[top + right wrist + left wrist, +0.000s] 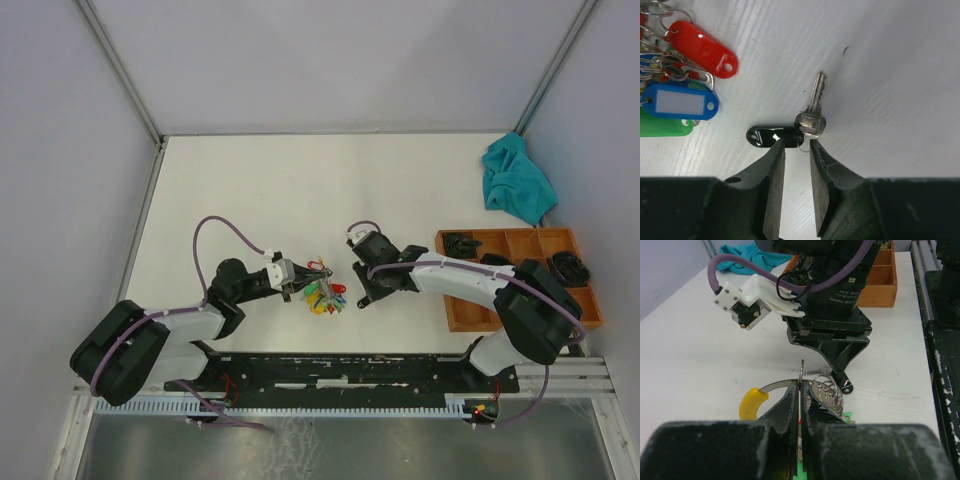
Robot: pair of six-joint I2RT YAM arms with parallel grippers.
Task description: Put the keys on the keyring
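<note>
The keyring (775, 385) is a silvery ring strung with small rings and red (702, 50), blue (682, 102), green and yellow (752, 402) tags; it lies mid-table in the top view (325, 295). My left gripper (801, 387) is shut on the ring's edge, also seen from above (303, 273). A loose silver key (812, 107) with a black tag (771, 135) lies flat on the table. My right gripper (796, 144) is open, low over it, its fingertips either side of the key's small split ring; from above it is just right of the bunch (365, 297). No loose green-headed key shows.
A wooden compartment tray (455, 310) with dark items stands at the right by the right arm. A teal cloth (515, 180) lies at the back right. The arms' base rail (340, 370) runs along the near edge.
</note>
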